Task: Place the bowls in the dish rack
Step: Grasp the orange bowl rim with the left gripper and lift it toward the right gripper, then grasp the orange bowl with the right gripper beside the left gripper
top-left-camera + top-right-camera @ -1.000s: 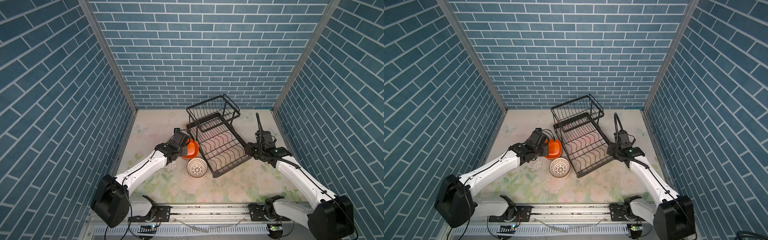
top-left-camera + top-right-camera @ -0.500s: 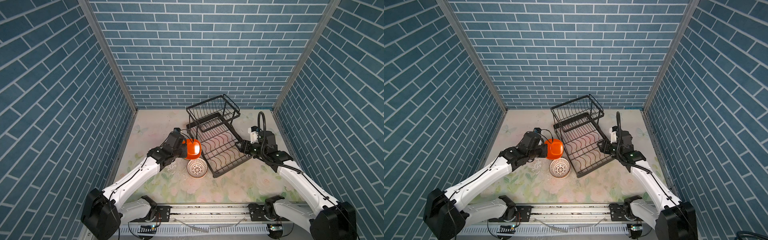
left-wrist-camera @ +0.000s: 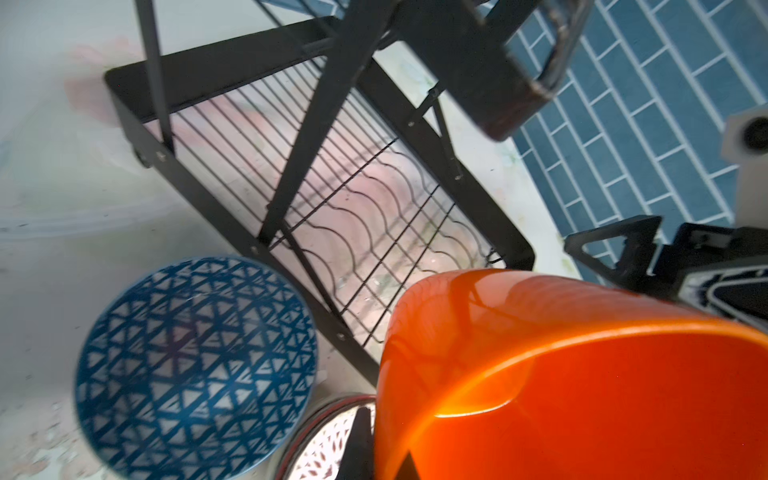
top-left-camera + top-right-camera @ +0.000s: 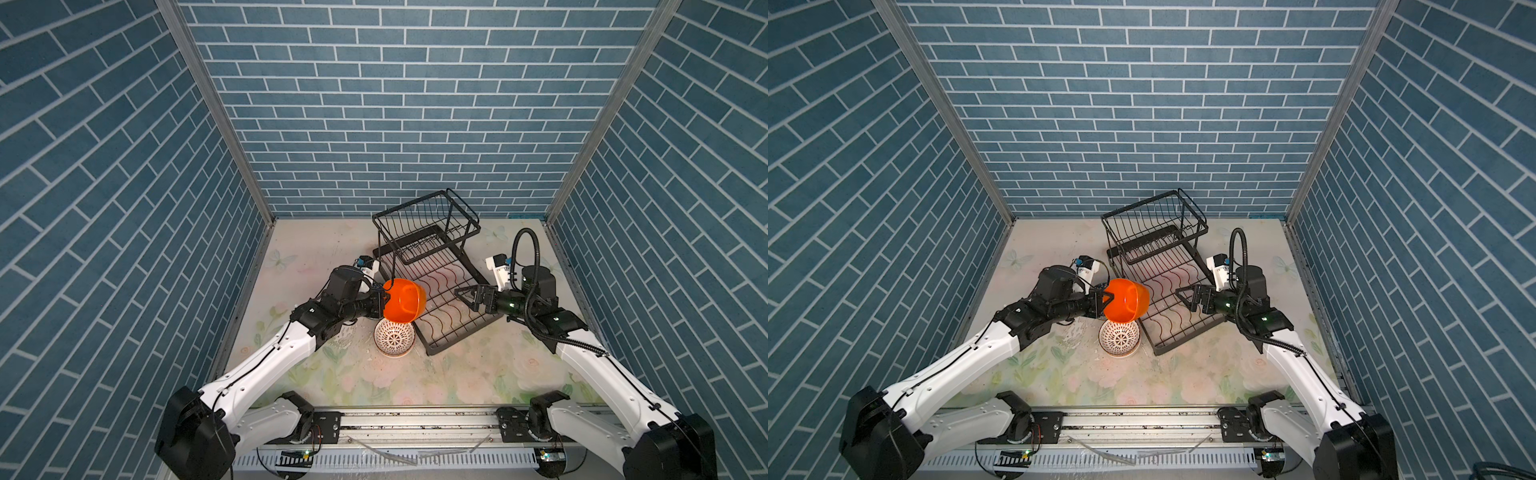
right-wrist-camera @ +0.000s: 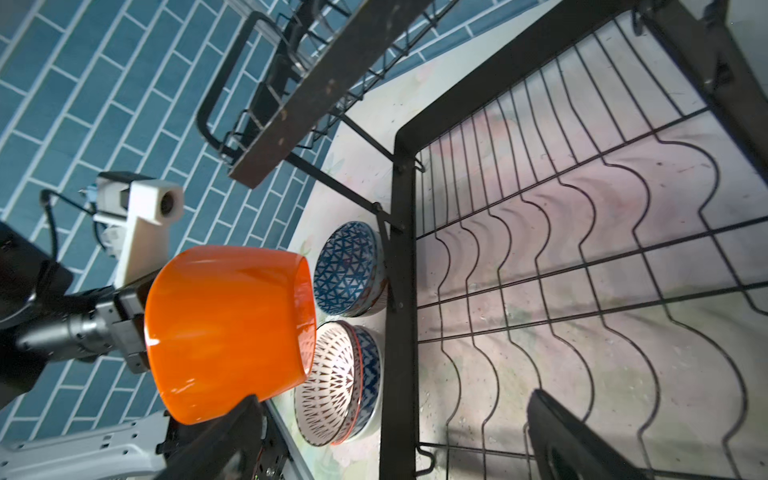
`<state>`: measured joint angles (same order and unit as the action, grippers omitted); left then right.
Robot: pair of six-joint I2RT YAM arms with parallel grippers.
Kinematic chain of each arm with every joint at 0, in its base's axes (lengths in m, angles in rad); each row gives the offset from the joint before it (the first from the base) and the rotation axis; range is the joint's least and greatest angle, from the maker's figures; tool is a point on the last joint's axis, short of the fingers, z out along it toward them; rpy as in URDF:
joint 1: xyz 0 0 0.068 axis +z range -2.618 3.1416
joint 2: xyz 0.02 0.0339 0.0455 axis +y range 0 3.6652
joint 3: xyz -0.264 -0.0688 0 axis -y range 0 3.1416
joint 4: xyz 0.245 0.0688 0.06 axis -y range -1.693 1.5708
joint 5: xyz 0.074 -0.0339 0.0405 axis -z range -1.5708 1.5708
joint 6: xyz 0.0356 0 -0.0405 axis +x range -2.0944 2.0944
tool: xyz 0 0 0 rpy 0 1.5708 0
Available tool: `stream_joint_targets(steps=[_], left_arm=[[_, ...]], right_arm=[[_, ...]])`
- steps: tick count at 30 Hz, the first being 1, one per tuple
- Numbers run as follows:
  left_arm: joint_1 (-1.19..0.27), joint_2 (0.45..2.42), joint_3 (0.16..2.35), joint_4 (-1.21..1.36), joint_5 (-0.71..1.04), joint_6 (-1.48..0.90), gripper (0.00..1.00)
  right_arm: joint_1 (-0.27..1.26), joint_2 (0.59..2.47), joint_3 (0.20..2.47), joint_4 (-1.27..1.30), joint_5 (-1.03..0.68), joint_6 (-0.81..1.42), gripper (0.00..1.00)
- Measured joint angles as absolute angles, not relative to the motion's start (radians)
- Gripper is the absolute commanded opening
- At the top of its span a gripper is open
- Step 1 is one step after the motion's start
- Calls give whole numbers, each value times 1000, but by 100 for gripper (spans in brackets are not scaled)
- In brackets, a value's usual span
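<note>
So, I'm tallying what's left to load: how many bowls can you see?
4: the orange bowl in the left end effector, a blue-triangle bowl beside the dish rack, a white red-patterned bowl nested in a blue bowl. More may be stacked underneath.

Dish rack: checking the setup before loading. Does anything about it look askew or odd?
The dish rack sits skewed, its long sides diagonal to the table edges rather than square. It stands upright, and no wires look bent.

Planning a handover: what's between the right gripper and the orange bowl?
Only the bare lower tray of the dish rack, shown in both top views.
</note>
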<state>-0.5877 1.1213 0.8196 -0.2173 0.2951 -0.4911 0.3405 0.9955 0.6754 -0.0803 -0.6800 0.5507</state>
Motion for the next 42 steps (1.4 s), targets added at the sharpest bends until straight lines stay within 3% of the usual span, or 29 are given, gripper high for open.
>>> stream_joint_targets(steps=[14, 33, 37, 42], left_arm=[[-621, 1200, 820, -81, 398, -548, 0], [-627, 1208, 820, -23, 440, -569, 0], [-627, 1208, 820, -22, 440, -569, 0], [-625, 1208, 820, -20, 414, -567, 0]], right_arm=[[426, 951, 665, 11, -783, 584, 99], [598, 1079, 746, 43, -800, 559, 98], [609, 1100, 747, 49, -795, 553, 95], [614, 1124, 759, 52, -771, 554, 82]])
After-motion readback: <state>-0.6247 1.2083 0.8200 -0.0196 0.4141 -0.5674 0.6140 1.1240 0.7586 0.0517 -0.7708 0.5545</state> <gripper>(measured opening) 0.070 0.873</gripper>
